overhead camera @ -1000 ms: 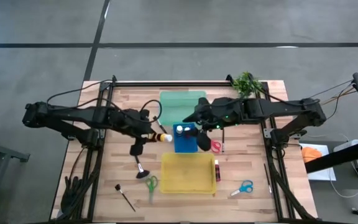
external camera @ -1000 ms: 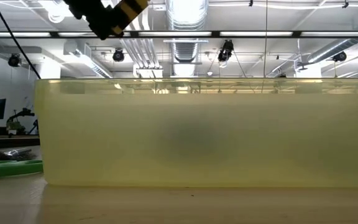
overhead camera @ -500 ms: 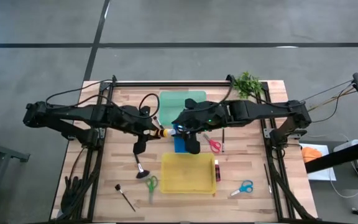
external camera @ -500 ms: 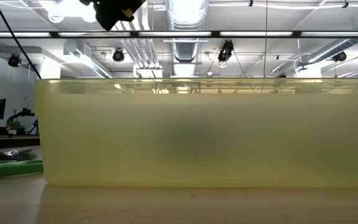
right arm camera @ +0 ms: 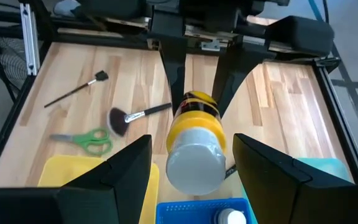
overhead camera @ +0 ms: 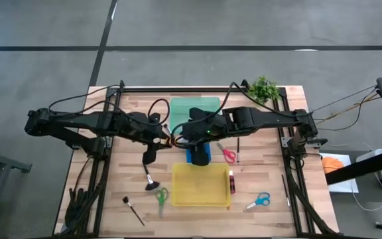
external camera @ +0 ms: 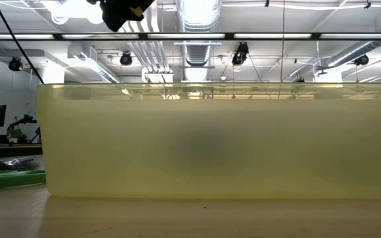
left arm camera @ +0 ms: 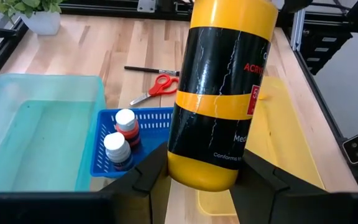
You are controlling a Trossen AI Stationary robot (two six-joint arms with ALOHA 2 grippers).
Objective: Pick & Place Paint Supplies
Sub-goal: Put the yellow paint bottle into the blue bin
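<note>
My left gripper (overhead camera: 164,139) is shut on a yellow paint bottle with black bands (left arm camera: 219,93) and a white cap (right arm camera: 194,167), held tilted above the table left of the blue tray (overhead camera: 197,158). The cap points to the table's right. My right gripper (right arm camera: 191,138) is open. Its fingers (right arm camera: 129,165) stand on either side of the cap end with narrow gaps, over the blue tray's left edge. Two white-capped bottles (left arm camera: 122,137) stand upright in the blue tray. In the low view the bottle (external camera: 124,8) shows at the top. My left gripper pinches the bottle's bottom end (left arm camera: 197,173) between its two fingers (left arm camera: 149,175), coming slanted down from the table's left, with the fingers at an angle to the bottle. The bottle is lifted clear and sticks out slanting upward past the fingertips.
A green tray (overhead camera: 194,107) lies beyond the blue one and a yellow tray (overhead camera: 201,184) nearer. Red scissors (overhead camera: 227,154), blue scissors (overhead camera: 260,199), green scissors (overhead camera: 161,196), brushes (overhead camera: 148,174) (overhead camera: 134,211), a magenta bottle (overhead camera: 231,179) and a plant (overhead camera: 264,87) lie around.
My right gripper has moved toward the table's left, from over the blue tray's right side up to the bottle's cap end. My left gripper has risen slightly with the bottle and kept its hold.
</note>
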